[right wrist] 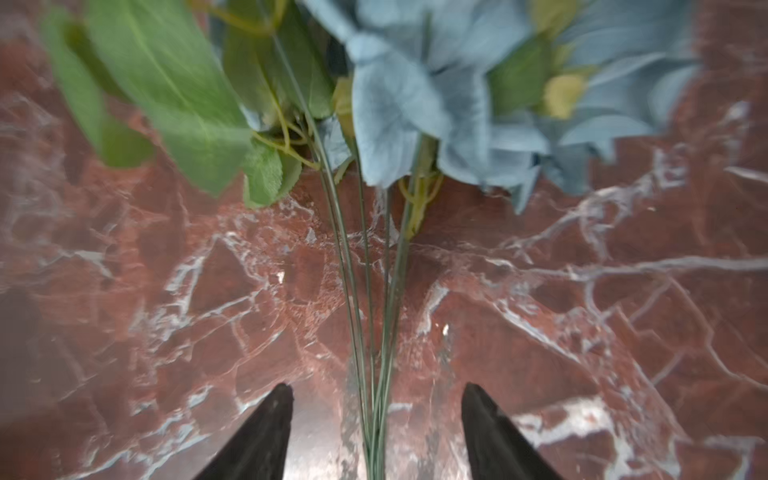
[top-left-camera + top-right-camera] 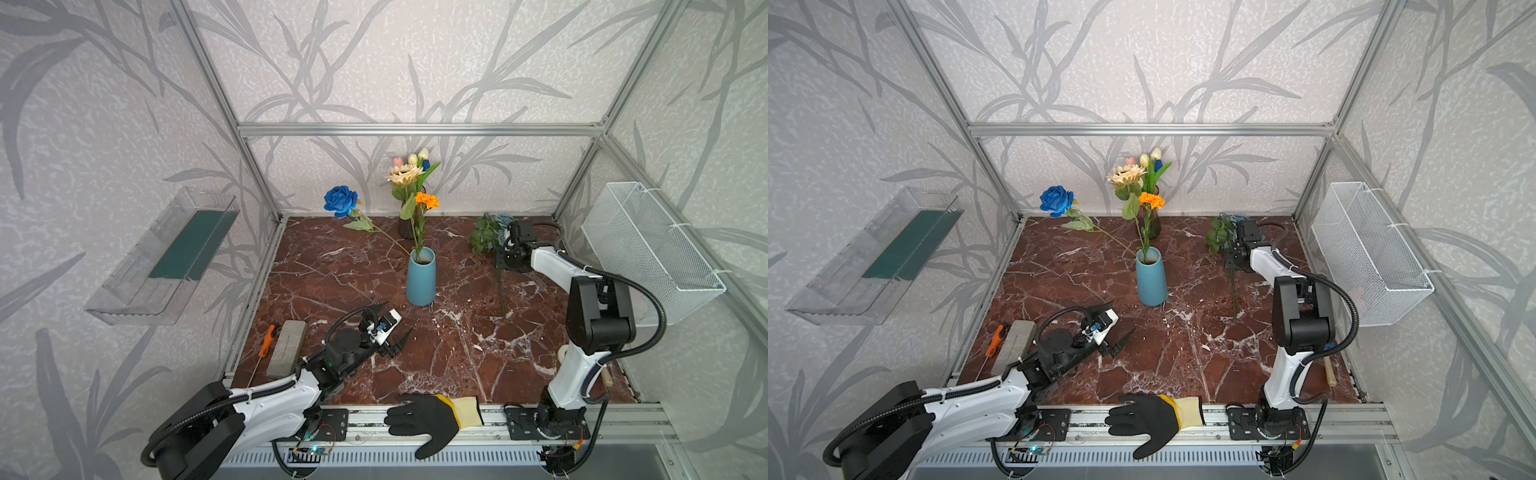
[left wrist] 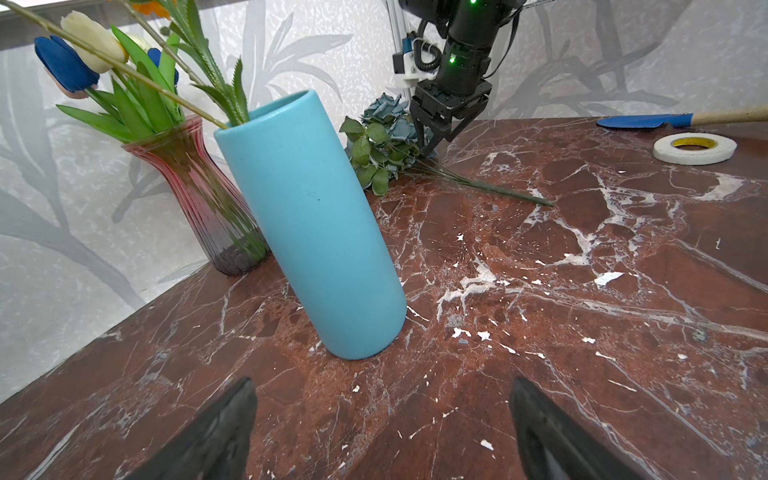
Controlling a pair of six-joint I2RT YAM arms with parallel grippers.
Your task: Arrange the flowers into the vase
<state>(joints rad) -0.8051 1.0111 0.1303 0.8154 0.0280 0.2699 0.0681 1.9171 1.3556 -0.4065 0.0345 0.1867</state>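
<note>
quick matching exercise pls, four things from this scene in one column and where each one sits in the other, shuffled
Things:
1 orange marigold
2 tulips
3 dusty-blue rose bunch
4 black glove

Places:
a lying on the table
b across the front rail
c in the glass vase
d in the blue vase

Pairs: 1-d, 2-c, 3-a, 4-b

Bright even light, soft shadows, wide-angle bending at edges, right wrist view blurred (flowers point(image 1: 457, 83) especially)

Bare tabletop point(image 2: 461, 291) lies between the blue vase point(image 2: 420, 278) and the rose bunch point(image 2: 485, 233).
</note>
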